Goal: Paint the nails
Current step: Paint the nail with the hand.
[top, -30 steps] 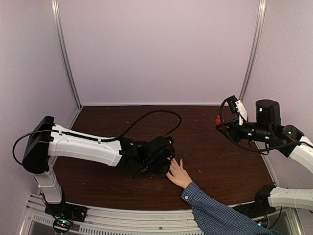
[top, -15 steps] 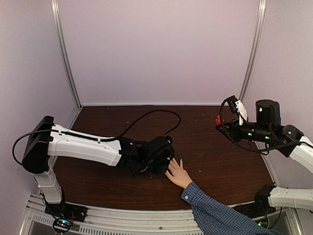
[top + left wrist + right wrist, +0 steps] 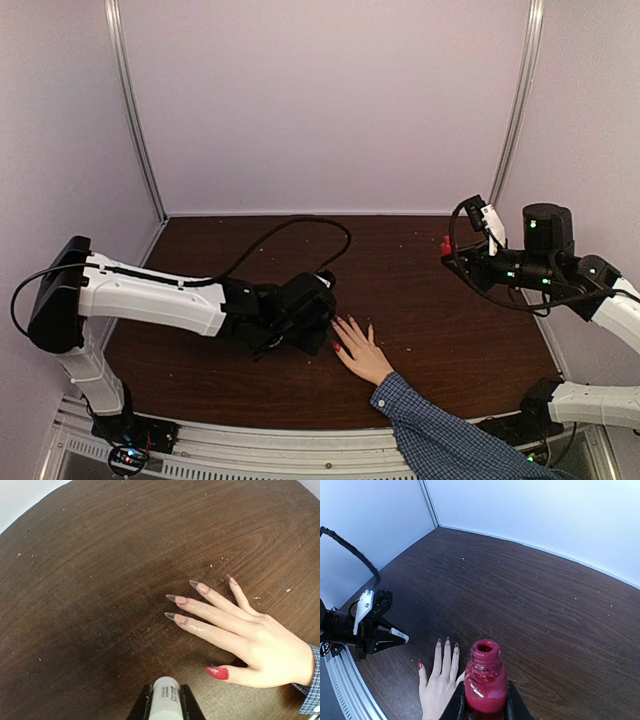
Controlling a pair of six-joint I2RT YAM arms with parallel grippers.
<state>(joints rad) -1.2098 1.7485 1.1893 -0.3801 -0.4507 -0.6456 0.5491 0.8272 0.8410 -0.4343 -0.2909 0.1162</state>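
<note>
The nails (image 3: pixel 171 616) are found on a human hand (image 3: pixel 362 352) laid flat, palm down, on the table (image 3: pixel 430 320), near its front edge and right of centre in the top view. In the left wrist view the thumbnail (image 3: pixel 216 672) is seen glossy red. The other four nails look bare, with faint red marks at two of them.

The left end effector (image 3: pixel 164 700) is clenched on a white brush cap (image 3: pixel 165 699). A small red speck is seen just ahead of the cap, but whether it is the brush tip cannot be told. The right end effector (image 3: pixel 485 702) is clenched on an open red polish bottle (image 3: pixel 485 680), held in the air well apart from the hand, at the table's right side.

From the left end effector, in its own view, the index nail lies at about 12 o'clock and the thumbnail, the closest, at about 2 o'clock. No nail is touched by it. The fingers' long axis is seen running from 4 o'clock at the wrist to 10 o'clock at the tips, so the tips are turned across the brush's line, not along it.

The left arm is judged much the nearer. The coming stroke is judged to depend on the brush being carried forward to 12 o'clock and lined up along the index finger.
</note>
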